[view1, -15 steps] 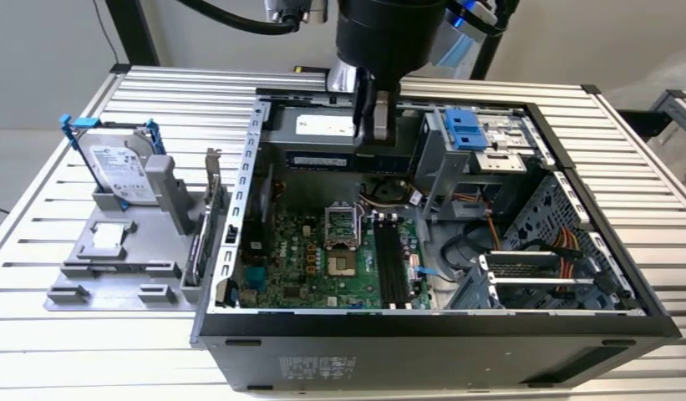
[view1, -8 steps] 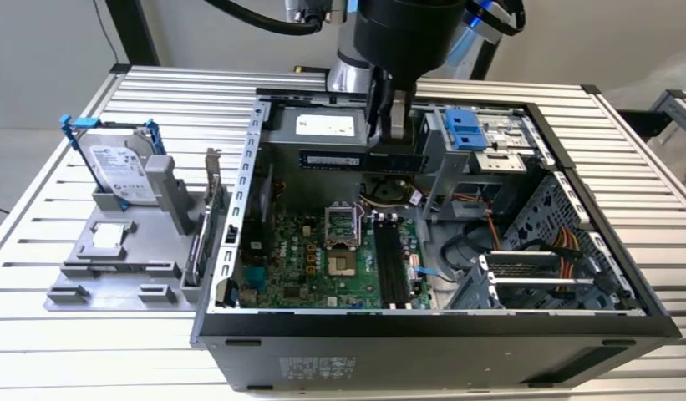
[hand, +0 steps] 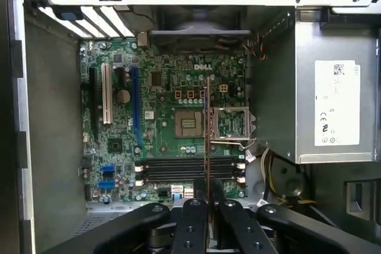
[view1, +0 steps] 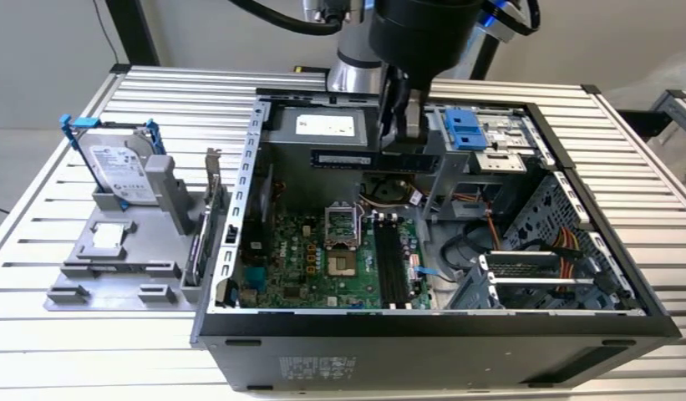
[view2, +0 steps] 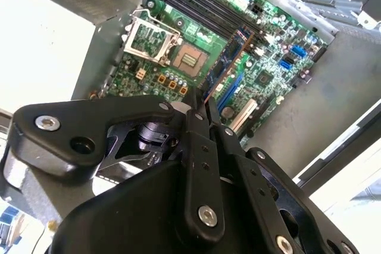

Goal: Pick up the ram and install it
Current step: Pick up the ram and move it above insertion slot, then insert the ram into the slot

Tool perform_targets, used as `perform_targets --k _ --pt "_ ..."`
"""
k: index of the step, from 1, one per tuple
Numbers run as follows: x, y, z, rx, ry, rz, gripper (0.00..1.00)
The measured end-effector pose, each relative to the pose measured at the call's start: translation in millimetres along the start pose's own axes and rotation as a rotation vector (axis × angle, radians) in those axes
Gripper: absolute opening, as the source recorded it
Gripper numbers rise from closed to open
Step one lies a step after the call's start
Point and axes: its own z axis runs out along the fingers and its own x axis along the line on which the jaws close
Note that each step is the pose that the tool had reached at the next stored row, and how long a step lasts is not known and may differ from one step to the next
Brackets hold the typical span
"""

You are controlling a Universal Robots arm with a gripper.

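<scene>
Gripper (view2: 200,104) clenched on the ram (view2: 231,56), with the black fingers (view2: 191,124) pinching one end of the stick and the rest sticking out past the tips. In the exterior view the gripper (view1: 406,144) hangs over the rear part of the open computer case (view1: 432,334), and the ram (view1: 345,158) is held in the air, flat side to the camera, near the power supply (view1: 320,127). In the first wrist view the ram (hand: 207,129) shows edge-on as a thin line running out from the gripper (hand: 207,193), above the green motherboard (hand: 161,105). It passes crosswise over the black memory slots (hand: 178,169) and beside the CPU socket (hand: 189,124). Ram not seated, clear of the board. The slots (view2: 205,10) look unfilled in both wrist views. Outside the case, on the exterior view's left, a hard drive (view1: 119,171) with a blue bracket stands in a grey fixture (view1: 109,267) on the slatted metal table (view1: 53,200).
</scene>
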Motion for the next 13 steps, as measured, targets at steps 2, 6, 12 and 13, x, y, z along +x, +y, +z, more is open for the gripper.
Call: perform_targets --k 2,6,12,13 --pt "-0.6 -2.5 0.0 0.0000 0.0000 0.000 0.00" --pt "-1.8 -7.9 -0.1 0.0000 0.0000 0.000 0.00" --pt "-3.3 -15.5 -0.2 0.0000 0.0000 0.000 0.00" --pt "-3.6 -16.6 -0.2 0.0000 0.0000 0.000 0.00"
